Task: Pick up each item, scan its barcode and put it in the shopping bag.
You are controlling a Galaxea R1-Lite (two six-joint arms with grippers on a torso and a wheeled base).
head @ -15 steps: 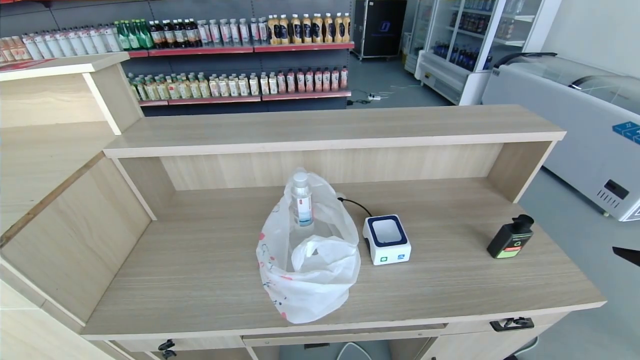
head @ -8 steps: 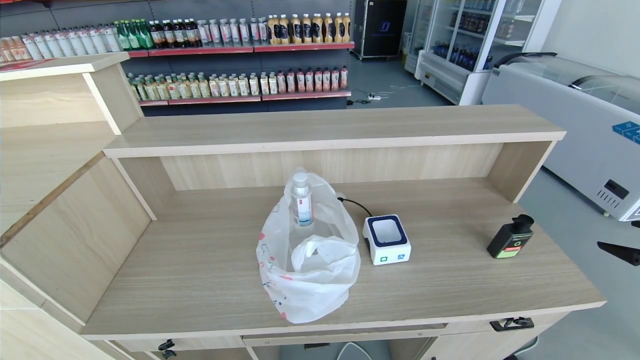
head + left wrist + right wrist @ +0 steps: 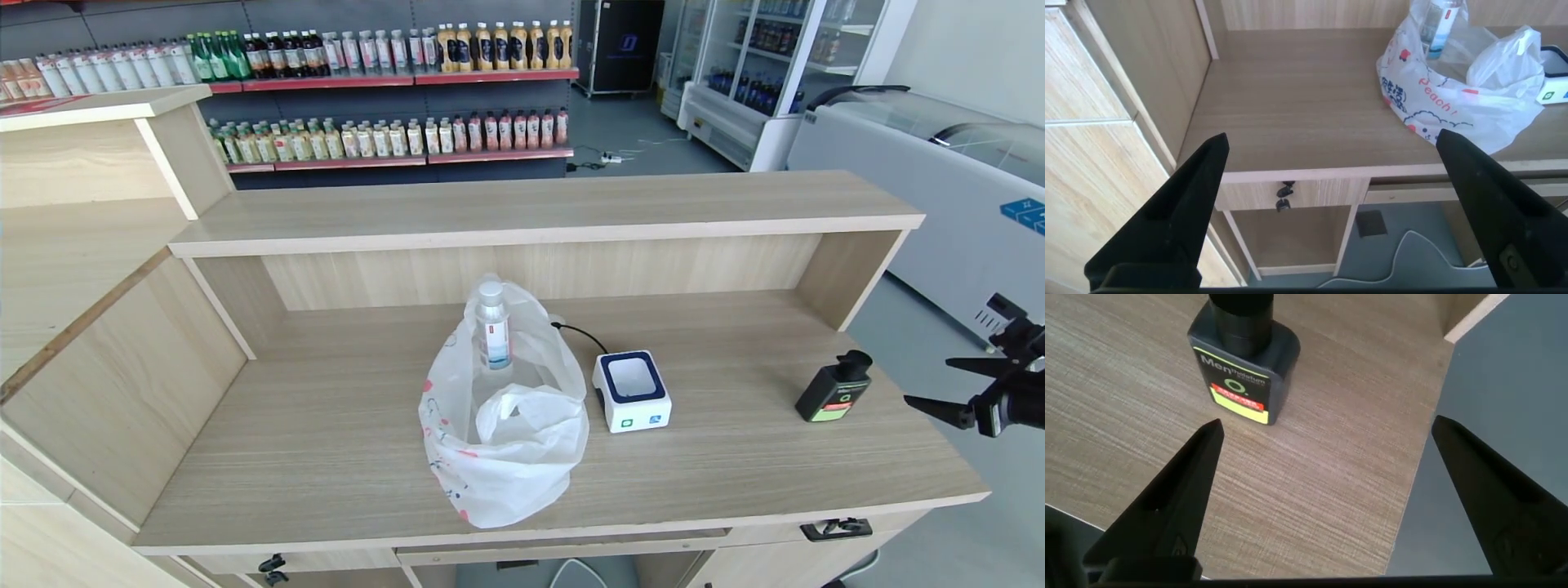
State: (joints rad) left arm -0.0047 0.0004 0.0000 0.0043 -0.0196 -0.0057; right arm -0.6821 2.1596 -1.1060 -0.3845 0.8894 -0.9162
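Your right gripper (image 3: 931, 381) fingers spread, near squat black plastic bottle (image 3: 833, 390), your left gripper (image 3: 1327, 143) fingers spread, 1 clear bottle (image 3: 492, 327) in white plastic bag (image 3: 506, 465)

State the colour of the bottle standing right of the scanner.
Black bottle, with a yellow and red label; the right wrist view shows it best.

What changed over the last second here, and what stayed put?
The right gripper has moved in from the right edge toward the dark bottle, open and not touching it. Nothing was grasped or released. The bag with its clear bottle, the scanner and the dark bottle stayed in place.
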